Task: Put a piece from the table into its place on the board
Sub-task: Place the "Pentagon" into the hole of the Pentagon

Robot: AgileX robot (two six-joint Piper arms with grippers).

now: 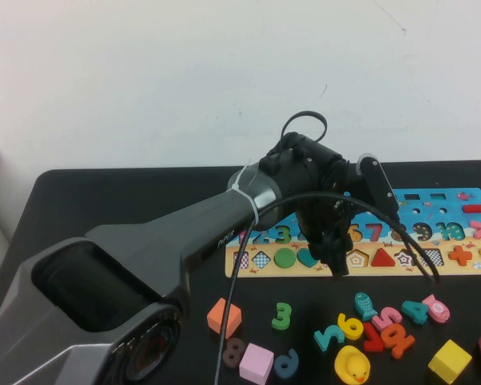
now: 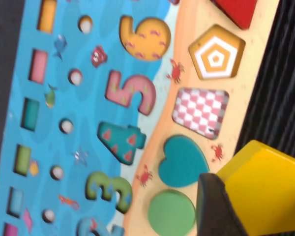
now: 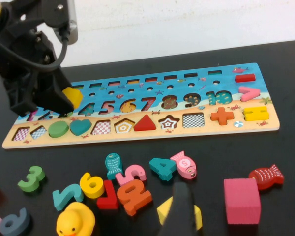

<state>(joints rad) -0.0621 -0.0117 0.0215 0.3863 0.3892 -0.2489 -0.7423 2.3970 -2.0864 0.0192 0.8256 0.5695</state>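
Note:
The number-and-shape board [image 1: 465, 273] lies at the back right of the black table. My left gripper [image 1: 337, 261] hangs low over the board's front row of shape recesses, shut on a yellow block piece [image 2: 265, 189]. The piece hovers by the teal heart [image 2: 183, 162], the green circle [image 2: 171, 214] and the bare pink-checked recess [image 2: 200, 110]. A bare pentagon recess [image 2: 216, 58] lies beyond. The right wrist view shows the left gripper [image 3: 64, 101] with the yellow piece [image 3: 73, 96] over the board's left end [image 3: 187, 133]. My right gripper [image 3: 179, 216] is raised over the loose pieces, out of the high view.
Loose pieces lie in front of the board: orange block [image 1: 224, 316], green 3 [image 1: 282, 315], pink cube [image 1: 256, 362], yellow duck [image 1: 352, 366], several numbers and fish [image 1: 385, 321], yellow cube [image 1: 450, 360]. A pink cube [image 3: 242, 200] and red fish [image 3: 266, 177] lie beside my right gripper.

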